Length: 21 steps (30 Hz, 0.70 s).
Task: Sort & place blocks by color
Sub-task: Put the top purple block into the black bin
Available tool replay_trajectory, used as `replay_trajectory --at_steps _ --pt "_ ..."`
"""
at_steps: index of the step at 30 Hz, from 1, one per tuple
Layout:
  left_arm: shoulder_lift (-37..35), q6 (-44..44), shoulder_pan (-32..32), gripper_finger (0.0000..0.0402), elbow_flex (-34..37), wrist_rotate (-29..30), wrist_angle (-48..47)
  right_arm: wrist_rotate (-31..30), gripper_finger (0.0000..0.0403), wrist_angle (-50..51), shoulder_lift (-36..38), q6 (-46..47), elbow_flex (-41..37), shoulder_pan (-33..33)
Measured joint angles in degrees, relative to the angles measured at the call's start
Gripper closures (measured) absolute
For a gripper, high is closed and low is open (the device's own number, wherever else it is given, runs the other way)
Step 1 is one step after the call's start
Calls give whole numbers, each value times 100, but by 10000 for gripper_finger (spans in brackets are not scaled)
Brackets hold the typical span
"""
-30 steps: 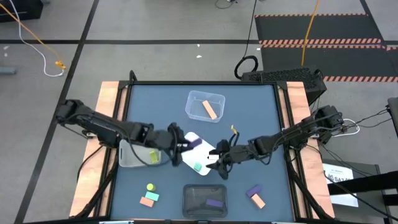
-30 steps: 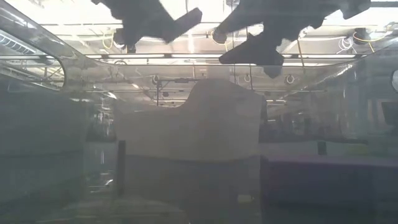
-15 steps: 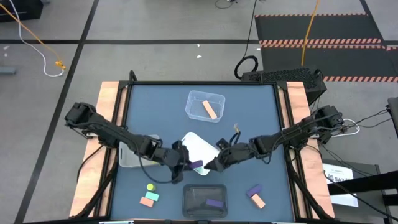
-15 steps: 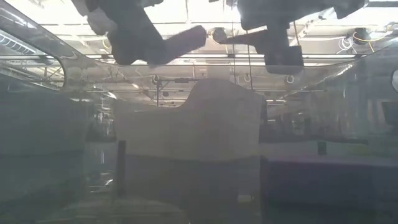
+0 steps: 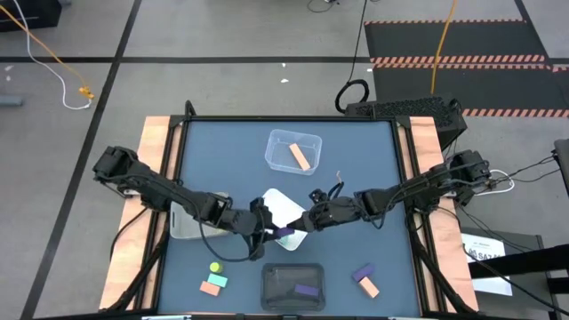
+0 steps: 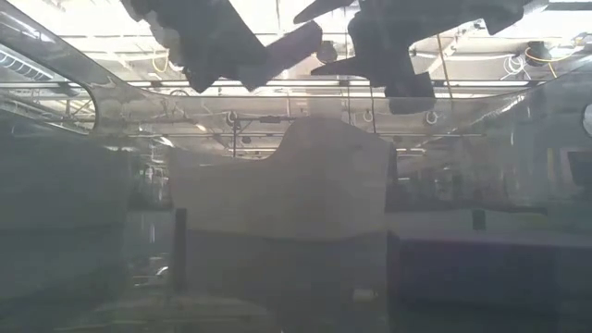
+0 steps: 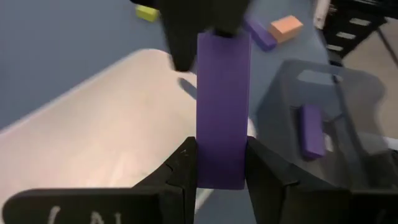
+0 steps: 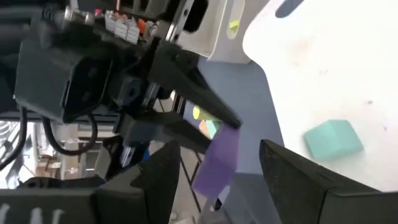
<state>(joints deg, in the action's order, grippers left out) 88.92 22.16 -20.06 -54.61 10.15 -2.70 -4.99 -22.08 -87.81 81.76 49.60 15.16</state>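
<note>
My left gripper [image 5: 267,231] is shut on a purple bar [image 5: 284,233] above the near edge of the white bin [image 5: 283,206]. My right gripper [image 5: 301,223] faces it, open, with its fingers on either side of the bar's free end [image 8: 217,163]; I cannot tell whether they touch it. A mint block [image 8: 333,138] lies in the white bin. The dark bin [image 5: 267,286] at the near edge holds another purple block [image 5: 307,289]. An orange block [image 5: 300,157] lies in the far clear bin [image 5: 277,142]. My left gripper pinches the purple bar's near end [image 7: 221,177] between its two fingers, one on each long side. The bar sticks straight out ahead of the fingers, along them, toward the table's right. It is lifted clear above the white bin and slants slightly down.
A clear bin [image 5: 182,224] stands at the left under my left arm. Loose blocks lie near the front edge: a yellow-green one [image 5: 214,267] and a mint and orange pair [image 5: 212,284] at the left, a purple and orange pair [image 5: 364,279] at the right.
My left gripper has carried the purple bar down and toward the table's near edge, from over the white bin's middle to its near edge. My right gripper has rolled about its own axis and drawn up to the bar's free end.
</note>
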Motion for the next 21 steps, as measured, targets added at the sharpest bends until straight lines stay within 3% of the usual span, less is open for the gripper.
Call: replay_trajectory --at_steps 10,21 --pt "0 -598 374 303 0 198 182 -86 219 6 0 -366 0 -293" --pt "0 -1230 707 303 0 308 237 74 348 224 0 -622 -15 -664"
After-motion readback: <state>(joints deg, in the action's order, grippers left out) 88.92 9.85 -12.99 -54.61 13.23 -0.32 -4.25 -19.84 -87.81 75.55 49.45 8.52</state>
